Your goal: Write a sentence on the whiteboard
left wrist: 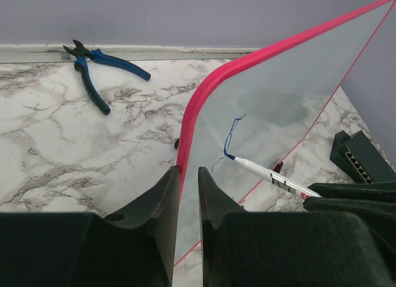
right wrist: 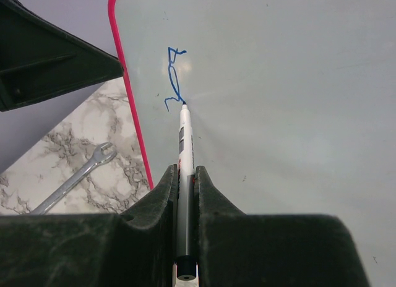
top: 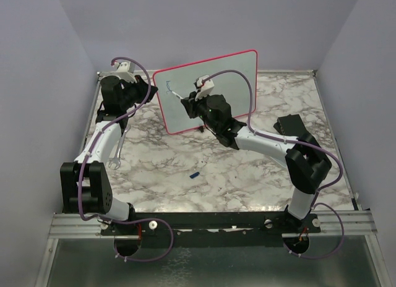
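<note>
The whiteboard stands upright at the back of the table, white with a pink-red frame. My left gripper is part open around the board's left frame edge, one finger on each side. My right gripper is shut on a white marker, whose blue tip touches the whiteboard. Of the sentence, only one blue squiggly mark shows, near the board's upper left corner. The left wrist view shows the same mark and the marker on the whiteboard.
Blue-handled pliers lie by the back wall, behind the board. A steel wrench lies on the marble table left of the board. A small blue cap lies mid-table. A black block sits to the right.
</note>
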